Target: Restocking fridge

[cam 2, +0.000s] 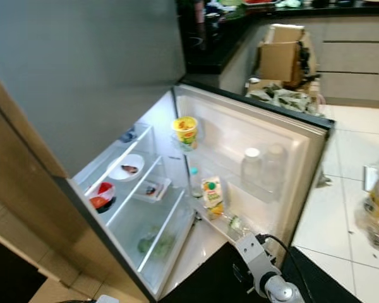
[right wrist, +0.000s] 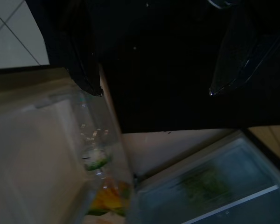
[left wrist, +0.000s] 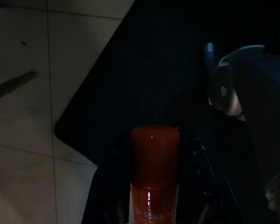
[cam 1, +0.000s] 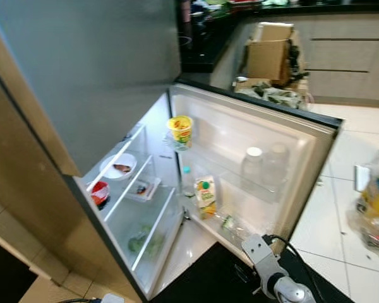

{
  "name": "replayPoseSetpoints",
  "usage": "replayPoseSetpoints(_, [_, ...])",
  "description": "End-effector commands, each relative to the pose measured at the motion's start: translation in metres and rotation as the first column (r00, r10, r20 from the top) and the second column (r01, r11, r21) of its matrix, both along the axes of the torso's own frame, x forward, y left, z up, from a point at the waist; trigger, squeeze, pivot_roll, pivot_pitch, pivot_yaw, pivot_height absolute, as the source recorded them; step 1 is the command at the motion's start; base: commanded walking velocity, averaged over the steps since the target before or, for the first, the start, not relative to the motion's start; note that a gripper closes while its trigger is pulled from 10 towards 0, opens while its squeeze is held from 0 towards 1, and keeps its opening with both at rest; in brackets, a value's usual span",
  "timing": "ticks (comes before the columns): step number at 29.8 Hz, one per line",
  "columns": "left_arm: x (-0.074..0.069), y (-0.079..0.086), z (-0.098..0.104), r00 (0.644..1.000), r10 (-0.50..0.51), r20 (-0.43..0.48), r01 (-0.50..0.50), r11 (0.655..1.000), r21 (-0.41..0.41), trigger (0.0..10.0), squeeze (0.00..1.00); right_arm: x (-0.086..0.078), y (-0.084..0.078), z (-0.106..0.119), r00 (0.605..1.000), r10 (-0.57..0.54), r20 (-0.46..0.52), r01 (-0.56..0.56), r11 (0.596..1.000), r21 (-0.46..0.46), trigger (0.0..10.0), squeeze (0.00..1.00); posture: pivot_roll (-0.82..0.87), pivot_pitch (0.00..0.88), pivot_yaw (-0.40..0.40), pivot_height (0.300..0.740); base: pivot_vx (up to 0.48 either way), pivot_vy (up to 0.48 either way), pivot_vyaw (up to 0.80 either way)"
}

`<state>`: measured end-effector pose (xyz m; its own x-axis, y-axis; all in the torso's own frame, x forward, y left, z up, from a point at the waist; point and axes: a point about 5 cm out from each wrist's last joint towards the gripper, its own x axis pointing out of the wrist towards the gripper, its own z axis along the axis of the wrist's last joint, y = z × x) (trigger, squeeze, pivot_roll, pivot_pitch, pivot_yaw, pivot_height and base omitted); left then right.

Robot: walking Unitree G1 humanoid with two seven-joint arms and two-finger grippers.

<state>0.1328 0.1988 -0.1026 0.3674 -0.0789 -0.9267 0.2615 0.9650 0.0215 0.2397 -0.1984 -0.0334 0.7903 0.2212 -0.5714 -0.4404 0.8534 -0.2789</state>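
Observation:
The fridge stands open, its door [cam 1: 303, 145] swung out to the right. The door shelves carry a yellow cup [cam 1: 180, 130], a juice carton [cam 1: 205, 194] and two pale bottles [cam 1: 263, 165]. Inside, glass shelves hold a white bowl [cam 1: 118, 166], a red bowl [cam 1: 99, 192] and a small tray [cam 1: 142, 189], with greens [cam 1: 139, 241] in the drawer below. My left gripper [left wrist: 155, 196] is shut on a red-capped bottle [left wrist: 155, 154], low in the shade. My right gripper [right wrist: 155, 92] is open with nothing between its fingers, beside the foot of the door. The right arm [cam 1: 271, 271] is low in front of the door.
A clear bag of groceries [cam 1: 374, 211] sits on the white tiled floor [cam 1: 328, 221] at the right. A cardboard box [cam 1: 268, 53] and packets stand behind the door by the dark counter [cam 1: 205, 47]. The fridge's outer side [cam 1: 19, 189] runs along the left.

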Motion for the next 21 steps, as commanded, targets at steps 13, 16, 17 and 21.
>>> replayPoseSetpoints(13, [-0.0002,0.005,0.0007,1.0,0.0,0.0,0.0,1.0,0.014,10.0,0.0,0.0003,0.006,-0.0004,0.999,0.041,-0.001,-0.041,0.999,-0.012,10.0,0.0,-0.2,0.022,0.1,0.74,0.0,0.0,0.8])
replayPoseSetpoints(16, [0.0005,0.004,0.0008,1.0,-0.002,0.001,0.002,1.0,0.011,10.0,0.0,0.0011,0.0067,0.0,0.999,0.048,0.0,-0.048,0.999,-0.014,10.0,0.0,-0.2,0.02,0.099,0.74,0.0,0.0,0.8])
replayPoseSetpoints(17, [0.0005,0.004,0.0008,1.0,-0.002,0.001,0.002,1.0,0.011,10.0,0.0,0.0011,0.0067,0.0,0.999,0.048,0.0,-0.048,0.999,-0.014,10.0,0.0,-0.2,0.02,0.099,0.74,0.0,0.0,0.8])
replayPoseSetpoints(21, [0.0007,0.003,0.0007,1.0,-0.003,-0.001,0.003,1.0,0.004,10.0,0.0,0.0045,0.0048,0.0029,0.999,0.03,0.028,-0.029,0.999,-0.035,10.0,0.0,-0.2,0.019,0.098,0.74,0.0,-0.091,0.6])
